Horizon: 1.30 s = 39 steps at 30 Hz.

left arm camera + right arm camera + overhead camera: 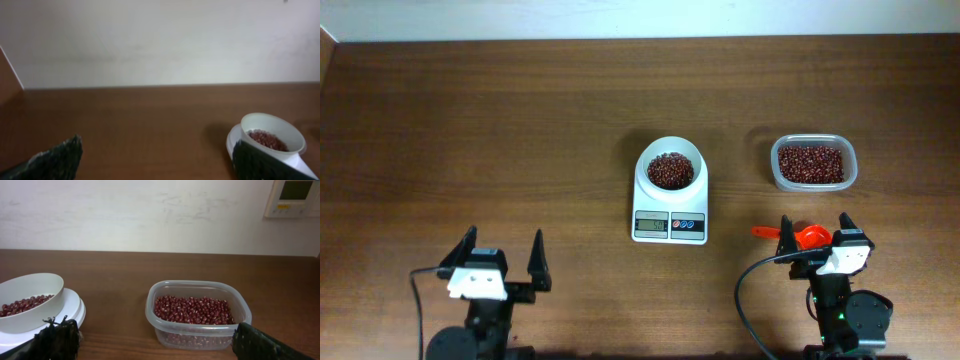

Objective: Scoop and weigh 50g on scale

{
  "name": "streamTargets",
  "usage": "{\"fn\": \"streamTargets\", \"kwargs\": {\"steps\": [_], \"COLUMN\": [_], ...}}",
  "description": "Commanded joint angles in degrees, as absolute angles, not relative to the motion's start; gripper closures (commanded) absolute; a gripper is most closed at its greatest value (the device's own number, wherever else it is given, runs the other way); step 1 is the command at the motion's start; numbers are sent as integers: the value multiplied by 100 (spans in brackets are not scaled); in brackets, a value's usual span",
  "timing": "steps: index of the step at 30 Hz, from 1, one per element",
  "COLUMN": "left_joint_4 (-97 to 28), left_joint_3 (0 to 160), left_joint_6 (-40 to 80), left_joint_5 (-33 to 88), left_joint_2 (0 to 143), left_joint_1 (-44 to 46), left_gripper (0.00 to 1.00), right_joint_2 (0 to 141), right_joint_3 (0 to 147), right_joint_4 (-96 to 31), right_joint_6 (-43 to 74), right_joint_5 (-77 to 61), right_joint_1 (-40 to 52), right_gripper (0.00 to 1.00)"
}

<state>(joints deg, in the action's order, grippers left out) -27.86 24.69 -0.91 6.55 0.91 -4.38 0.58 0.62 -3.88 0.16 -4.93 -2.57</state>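
Sitting ahead-left of right claw (814, 225), scale (669, 202)

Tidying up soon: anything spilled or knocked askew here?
Nothing stands out. The dark red-brown beans lie only in the bowl on the white digital scale and the clear plastic tub; no loose grains show on the wooden table.

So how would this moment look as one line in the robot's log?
left pincer: open, empty | right pincer: open, over scoop | scale: beans in bowl | tub: holds beans
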Motion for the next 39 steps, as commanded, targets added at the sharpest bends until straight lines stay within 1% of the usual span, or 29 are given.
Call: {"fn": "streamTargets", "kwargs": {"steps": [1,4,10,13,15,18,24,39], "left_joint_4": [-1852,-1160,-1090,-458,-255,-281,-436,-438], "left_joint_3": [1573,1063,829,357,163,47,47,49], "left_joint_6": [86,89,86,84,86,84,84,84], "left_joint_5": [506,534,635,587,552,395,255,252], "left_joint_2": [71,71,71,71,71,71,60,62], "left_joint_1": [-467,-467,-338,-113,-34,71,633,639], "left_gripper": [1,1,1,1,1,1,1,1], "right_joint_2": [19,19,19,19,19,19,19,19], "right_joint_3": [32,32,32,32,32,32,32,32], "right_joint_4": [-427,-427,-427,-427,-427,-427,-425,-427], "right_joint_6": [43,43,43,43,43,43,43,43], "right_joint_5": [-443,-443,-443,-443,-443,-443,-443,-443], "right_joint_1": [-211,-211,-211,-211,-211,-211,-211,-211], "right_gripper": [1,1,1,1,1,1,1,1]}}
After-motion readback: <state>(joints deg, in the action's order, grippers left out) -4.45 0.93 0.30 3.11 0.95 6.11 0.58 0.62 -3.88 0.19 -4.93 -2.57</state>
